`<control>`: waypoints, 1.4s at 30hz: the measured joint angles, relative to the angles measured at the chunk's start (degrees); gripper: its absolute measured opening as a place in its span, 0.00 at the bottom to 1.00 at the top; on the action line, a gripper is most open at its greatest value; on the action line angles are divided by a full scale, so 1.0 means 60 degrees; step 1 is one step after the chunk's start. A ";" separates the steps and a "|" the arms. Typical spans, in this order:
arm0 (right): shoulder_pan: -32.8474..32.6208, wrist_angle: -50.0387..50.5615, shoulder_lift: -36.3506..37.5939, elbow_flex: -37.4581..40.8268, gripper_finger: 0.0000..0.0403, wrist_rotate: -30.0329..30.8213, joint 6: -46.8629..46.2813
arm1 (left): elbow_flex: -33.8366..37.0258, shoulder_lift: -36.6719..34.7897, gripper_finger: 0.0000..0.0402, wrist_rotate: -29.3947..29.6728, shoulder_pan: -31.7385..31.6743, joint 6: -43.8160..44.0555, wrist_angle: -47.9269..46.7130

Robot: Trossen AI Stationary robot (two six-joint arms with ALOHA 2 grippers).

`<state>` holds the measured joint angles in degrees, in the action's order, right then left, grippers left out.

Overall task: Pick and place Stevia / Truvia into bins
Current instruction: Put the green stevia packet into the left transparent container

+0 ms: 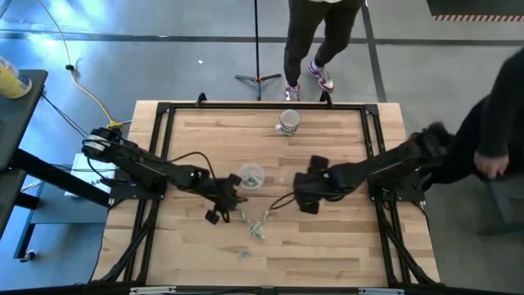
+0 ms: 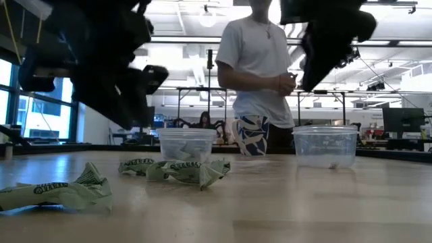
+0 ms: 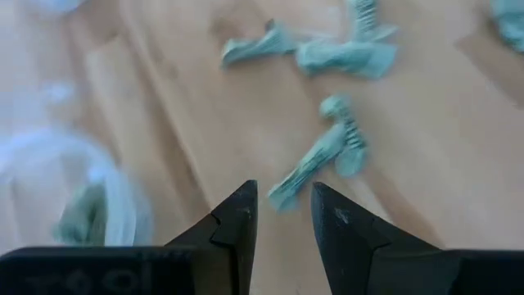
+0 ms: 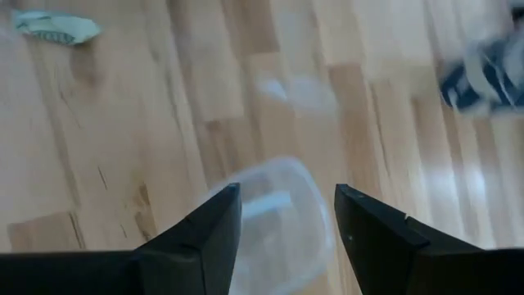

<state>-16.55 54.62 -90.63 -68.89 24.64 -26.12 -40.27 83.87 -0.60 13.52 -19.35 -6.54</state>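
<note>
Several pale green sweetener packets [image 1: 258, 223] lie crumpled on the wood, near the table's middle toward its near edge [image 2: 179, 170]. My left gripper [image 1: 228, 205] hovers open above them. In its wrist view [image 3: 284, 205] the end of one packet [image 3: 315, 160] shows just ahead of the fingertips, with more packets [image 3: 344, 53] beyond. A round clear cup [image 1: 251, 176] [image 2: 187, 144] stands beside it and holds a green packet [image 3: 82, 213]. My right gripper [image 1: 304, 195] is open and raised. Its fingers [image 4: 286, 209] frame a second clear cup [image 4: 274, 217] [image 2: 326, 145] on the table below.
A blue and white mug stands near the far edge. A person [image 1: 315, 41] stands just beyond that edge, and another person [image 1: 499, 123] is at the right side by my right arm. One packet [image 2: 54, 194] lies close to the near edge.
</note>
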 joint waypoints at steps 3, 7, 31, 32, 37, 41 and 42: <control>-0.0089 -0.0116 0.0698 0.0665 0.47 0.0092 -0.0742 | -0.0313 0.0319 0.37 -0.0299 -0.0004 -0.0510 -0.0335; -0.0015 -0.0206 0.1010 0.1206 0.47 0.0100 -0.1183 | -0.0547 0.0834 0.37 -0.0310 -0.0004 -0.1408 -0.0431; 0.0028 -0.0427 0.1002 0.1564 0.48 0.0319 -0.1422 | -0.1737 0.2595 0.13 -0.0480 0.0007 -0.1710 -0.1243; 0.0028 -0.0431 0.1002 0.1564 0.48 0.0337 -0.1422 | -0.1866 0.2607 0.08 -0.0414 0.0007 -0.1614 -0.1477; 0.0028 -0.0516 0.0998 0.1564 0.48 0.0382 -0.1403 | -0.2511 0.2649 0.10 0.0753 -0.0047 -0.0735 -0.2445; 0.0032 -0.0631 0.0998 0.1564 0.48 0.0378 -0.1396 | -0.3403 0.2460 0.09 0.0731 -0.0404 -0.0370 -0.3451; 0.0032 -0.0639 0.0998 0.1564 0.48 0.0373 -0.1383 | -0.3578 0.2367 0.07 0.0719 -0.0528 -0.0279 -0.3672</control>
<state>-16.36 50.78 -84.64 -59.51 26.88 -34.42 -61.74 98.07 3.71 10.35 -21.03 -28.57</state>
